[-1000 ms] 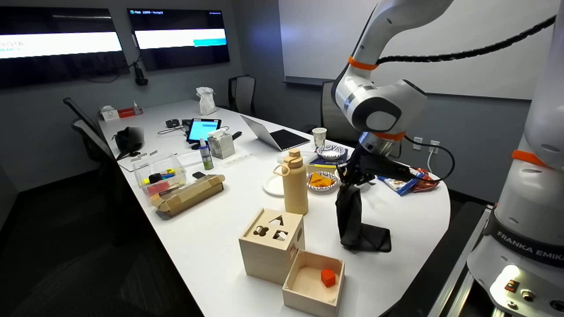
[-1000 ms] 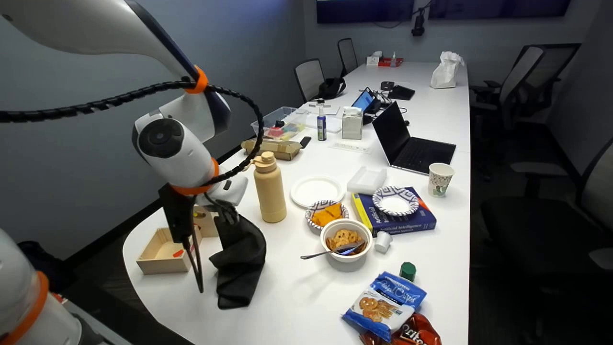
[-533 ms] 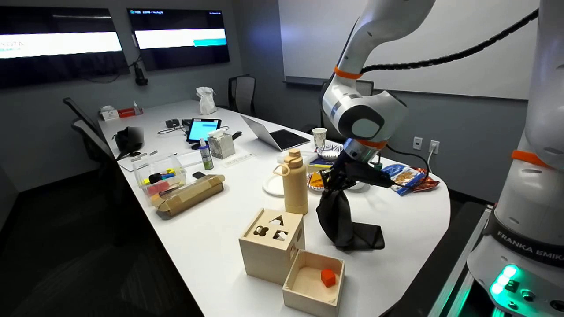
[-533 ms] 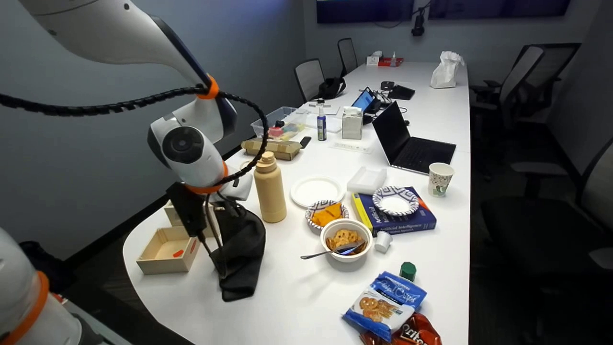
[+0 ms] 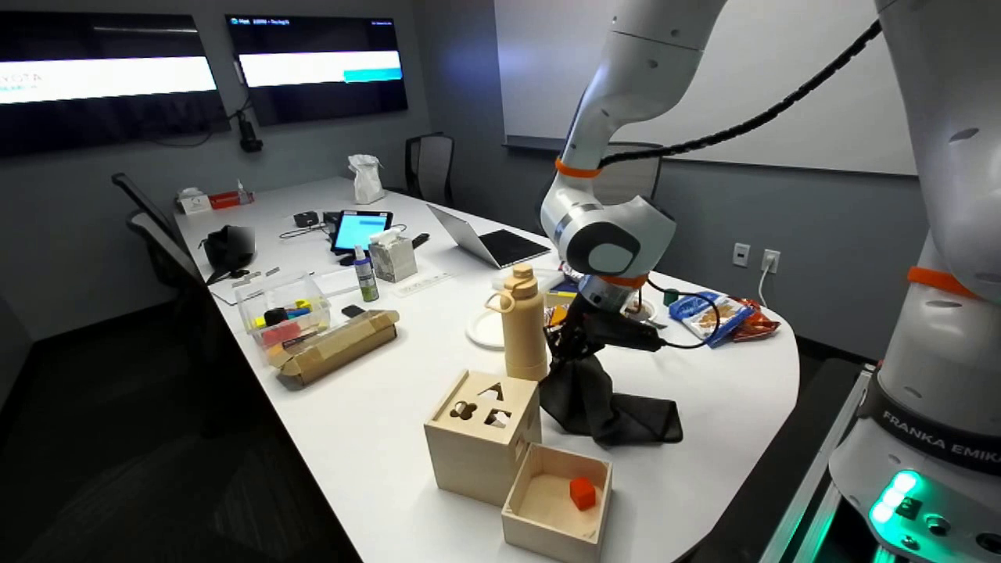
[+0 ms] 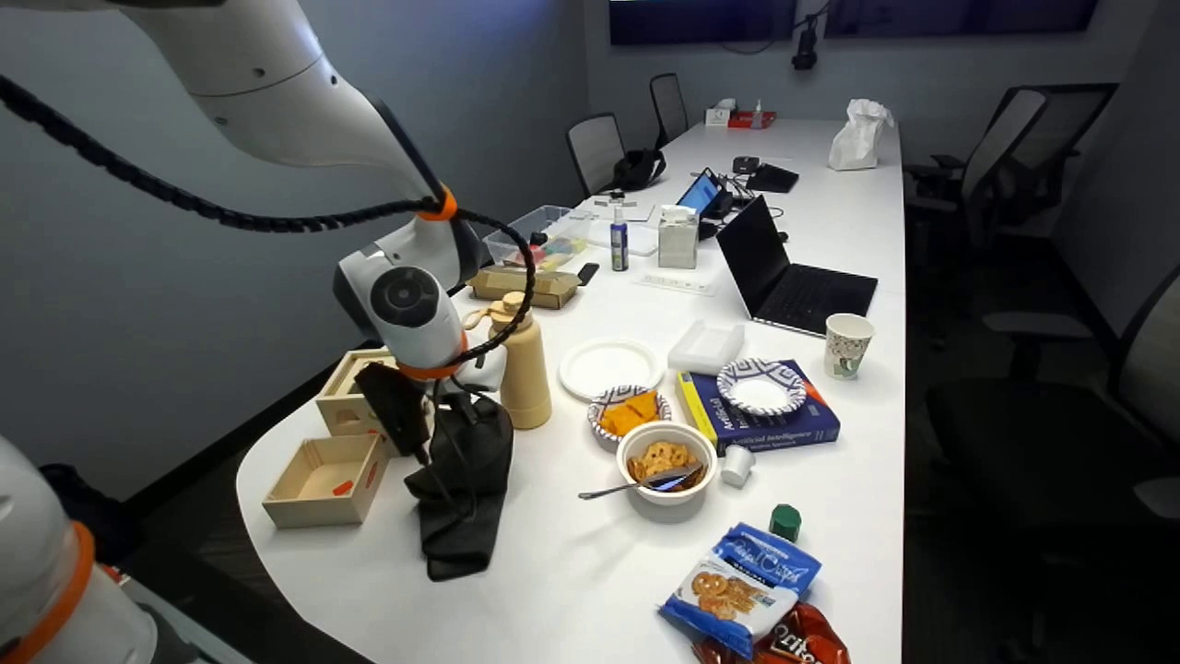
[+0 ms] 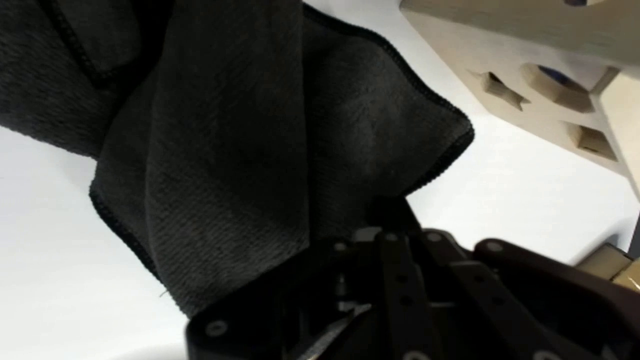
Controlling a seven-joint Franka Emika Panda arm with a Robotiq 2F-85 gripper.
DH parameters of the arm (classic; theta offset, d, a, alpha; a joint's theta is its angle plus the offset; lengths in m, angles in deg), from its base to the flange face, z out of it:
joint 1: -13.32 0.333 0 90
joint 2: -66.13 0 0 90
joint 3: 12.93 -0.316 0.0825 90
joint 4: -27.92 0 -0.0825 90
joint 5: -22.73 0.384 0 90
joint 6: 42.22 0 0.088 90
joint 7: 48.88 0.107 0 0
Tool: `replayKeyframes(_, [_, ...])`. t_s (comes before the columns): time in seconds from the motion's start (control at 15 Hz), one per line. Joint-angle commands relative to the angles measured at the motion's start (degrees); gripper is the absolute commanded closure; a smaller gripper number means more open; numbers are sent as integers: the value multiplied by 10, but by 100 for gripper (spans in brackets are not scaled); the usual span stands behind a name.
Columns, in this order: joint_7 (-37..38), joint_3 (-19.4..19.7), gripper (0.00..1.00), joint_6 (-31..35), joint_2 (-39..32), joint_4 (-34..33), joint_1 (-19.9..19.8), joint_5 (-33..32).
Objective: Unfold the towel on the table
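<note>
The towel is a black cloth. In both exterior views the towel (image 5: 579, 403) (image 6: 466, 521) hangs from my gripper (image 5: 565, 356) (image 6: 463, 408) at its upper part, while its lower part lies folded on the white table (image 5: 375, 438). In the wrist view the towel (image 7: 225, 150) fills the left and middle, with creases and a stitched edge curving to a corner. My gripper (image 7: 392, 212) comes in from the bottom of that view. Its fingers are close together, shut on the towel; the pinched part is dark and mostly hidden.
A tan bottle (image 5: 524, 328) (image 6: 524, 373) stands close beside my gripper. A wooden shape box (image 5: 481, 446) and an open wooden tray (image 5: 559, 508) holding a red block (image 5: 582, 493) are near the towel. A chip bowl (image 6: 630, 412), cracker bowl (image 6: 666, 461) and snack bag (image 6: 742, 586) lie farther off.
My gripper has moved toward the tan bottle and lower, drawing the held part of the towel with it. The towel's far end stays on the table, and the raised part now sags lower.
</note>
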Motion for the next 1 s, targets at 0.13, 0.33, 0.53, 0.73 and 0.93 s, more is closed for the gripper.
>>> replayKeyframes(0.13, [-3,5,72,17,-55,-61,8,-9])
replayKeyframes(0.33, [3,1,51,8,-40,-43,-1,-17])
replayKeyframes(0.53, [53,-23,28,16,-19,1,-20,-72])
replayKeyframes(0.73, [119,-46,5,47,-6,48,-28,-138])
replayKeyframes(0.93, [198,-67,0,79,3,95,-37,-192])
